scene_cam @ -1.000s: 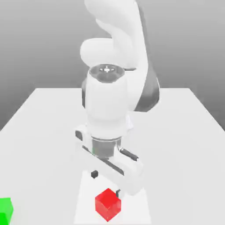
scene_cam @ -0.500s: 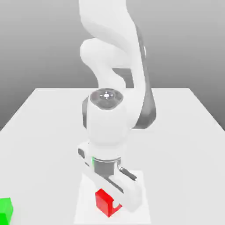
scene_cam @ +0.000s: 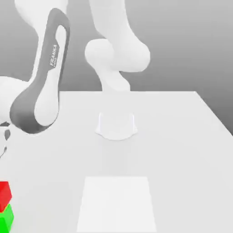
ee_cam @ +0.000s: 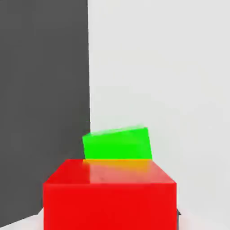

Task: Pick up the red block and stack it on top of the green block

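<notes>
In the exterior view, the small bright red matte cube (scene_cam: 4, 193) is held above the small bright green matte cube (scene_cam: 5, 217) at the white counter's (scene_cam: 173, 136) edge on the exterior view's left. The two do not touch yet, red over green. The white arm (scene_cam: 43, 86) leans over toward that corner. The red cube does not yet rest on the green one.

In the hand view, the red cube (ee_cam: 110, 195) fills the foreground close under the camera, with the green cube (ee_cam: 117, 143) showing just behind it, above its top edge. The hand still holds the red cube. My judgement: pick-up and carry are done; what is left is lining up the red cube, lowering it onto the green one, releasing it and backing away without nudging the stack.
</notes>
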You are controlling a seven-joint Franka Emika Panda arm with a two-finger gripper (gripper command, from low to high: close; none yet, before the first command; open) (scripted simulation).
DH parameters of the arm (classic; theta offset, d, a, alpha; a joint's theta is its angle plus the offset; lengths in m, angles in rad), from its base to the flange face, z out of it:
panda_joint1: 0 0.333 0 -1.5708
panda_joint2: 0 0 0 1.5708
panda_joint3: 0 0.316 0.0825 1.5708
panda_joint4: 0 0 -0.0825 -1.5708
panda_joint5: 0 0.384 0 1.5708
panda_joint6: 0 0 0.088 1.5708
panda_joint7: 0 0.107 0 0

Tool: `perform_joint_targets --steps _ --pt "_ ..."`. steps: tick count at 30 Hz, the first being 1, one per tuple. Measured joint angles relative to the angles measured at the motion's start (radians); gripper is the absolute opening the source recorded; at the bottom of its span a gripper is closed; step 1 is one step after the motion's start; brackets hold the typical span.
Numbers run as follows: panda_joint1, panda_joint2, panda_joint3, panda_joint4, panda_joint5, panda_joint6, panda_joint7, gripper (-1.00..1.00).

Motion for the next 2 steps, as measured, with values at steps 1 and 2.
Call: perform_joint_targets --steps 1,2 --pt "0.000 0.000 0.000 0.000 0.000 0.000 0.000 1.00" --pt "0.000 0.000 0.000 0.000 0.000 0.000 0.000 1.00"
